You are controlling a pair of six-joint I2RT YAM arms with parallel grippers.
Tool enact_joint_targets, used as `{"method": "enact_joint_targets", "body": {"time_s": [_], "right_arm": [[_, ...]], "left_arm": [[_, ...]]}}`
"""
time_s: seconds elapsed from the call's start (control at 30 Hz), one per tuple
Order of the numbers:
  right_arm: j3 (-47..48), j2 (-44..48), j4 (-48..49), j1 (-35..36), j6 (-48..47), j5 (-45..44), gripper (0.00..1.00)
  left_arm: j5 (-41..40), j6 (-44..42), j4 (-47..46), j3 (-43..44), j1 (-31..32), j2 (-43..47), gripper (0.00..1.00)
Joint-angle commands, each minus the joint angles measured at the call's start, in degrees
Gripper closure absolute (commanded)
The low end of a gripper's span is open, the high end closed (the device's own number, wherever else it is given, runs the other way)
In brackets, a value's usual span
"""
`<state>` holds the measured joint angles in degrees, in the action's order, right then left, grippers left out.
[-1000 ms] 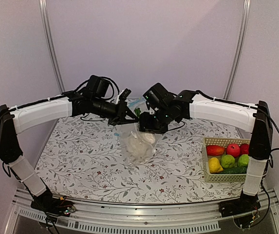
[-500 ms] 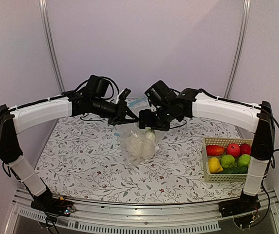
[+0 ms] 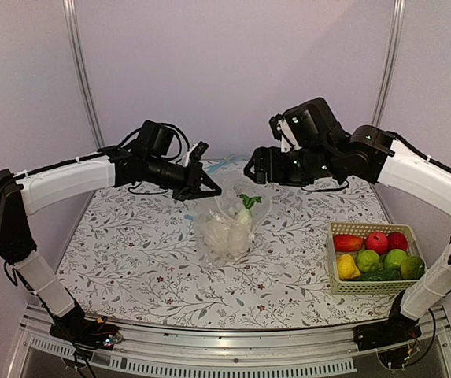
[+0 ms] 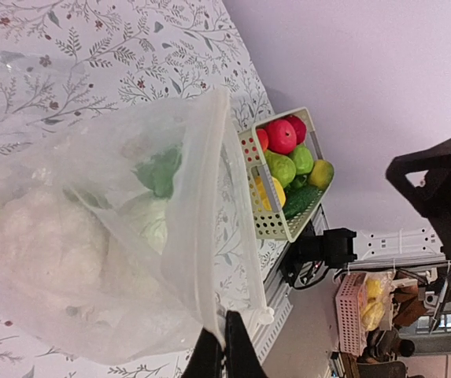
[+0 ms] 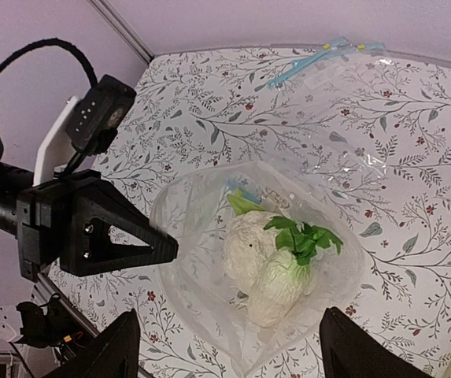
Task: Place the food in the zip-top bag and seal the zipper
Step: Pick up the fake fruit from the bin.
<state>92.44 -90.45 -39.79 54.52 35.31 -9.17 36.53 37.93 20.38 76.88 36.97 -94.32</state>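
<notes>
Robotics lab booth: blank lilac walls (image 3: 233, 71), aluminium frame rail (image 3: 209, 364), floral-clothed table (image 3: 131, 260)

zip-top bag (image 5: 194, 291): clear
cauliflower (image 5: 245, 244): white
radish (image 5: 276, 287): white, green leaves
table cover (image 3: 131, 252): white, grey leaf print, small red flowers
basket (image 3: 351, 287): cream
red fruits (image 3: 376, 241): red
lemon (image 3: 347, 268): yellow
green fruit (image 3: 367, 260): light green
far bag's strip (image 5: 323, 57): light blue
</notes>
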Motion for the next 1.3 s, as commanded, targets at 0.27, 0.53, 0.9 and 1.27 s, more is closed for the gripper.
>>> {"method": "enact_joint_targets", "body": {"time_s": [0.27, 0.53, 0.9, 1.27], "right_arm": [[-19.3, 18.2, -10.3, -10.7, 1.7, -7.5, 0.22], [-35.1, 24.5, -13.2, -23.0, 10.7, -1.5, 0.25], [-47.6, 30.6, -14.5, -29.4, 18.7, -1.5, 0.24], [-49.0, 24.0, -7.2, -29.3, 17.6, 4.6, 0.32]], "left_arm": [[-0.2, -0.6, 0.3, -1.3, -1.3, 1.6, 1.00], [-0.3, -0.7, 0.3, -2.0, -1.3, 2.0, 1.00], [-0.2, -1.0, 0.3, -1.9, -1.3, 2.0, 1.00], [-0.2, -1.2, 0.5, -1.7, -1.5, 2.1, 1.00]]}}
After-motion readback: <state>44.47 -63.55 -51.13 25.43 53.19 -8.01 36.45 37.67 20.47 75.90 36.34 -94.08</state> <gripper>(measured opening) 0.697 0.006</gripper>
